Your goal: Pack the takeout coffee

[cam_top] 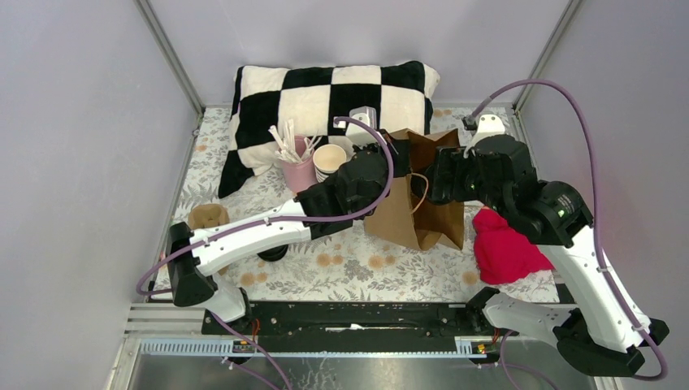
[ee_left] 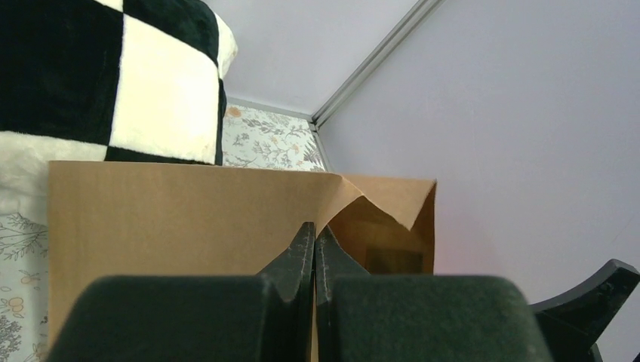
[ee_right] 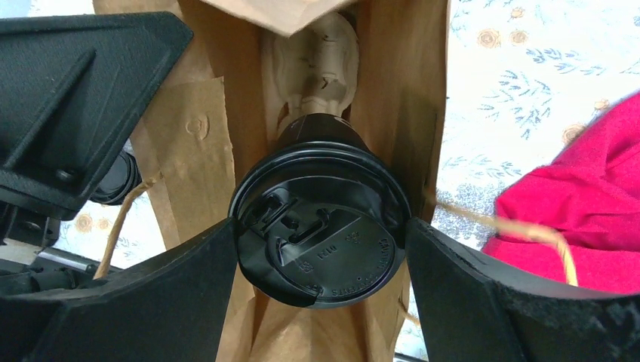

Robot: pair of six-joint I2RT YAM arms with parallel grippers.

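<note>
Right gripper (ee_right: 321, 230) clamps takeout coffee (ee_right: 321, 215) at its lid, inside paper bag (ee_right: 392, 113) mouth. Left gripper (ee_left: 314, 249) pinches bag rim.

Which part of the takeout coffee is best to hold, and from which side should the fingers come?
Grip the takeout coffee at its lid rim, coming from above, with the fingers on opposite sides. It is upright inside the paper bag, whose walls crowd its body. Only the round top is free.
</note>
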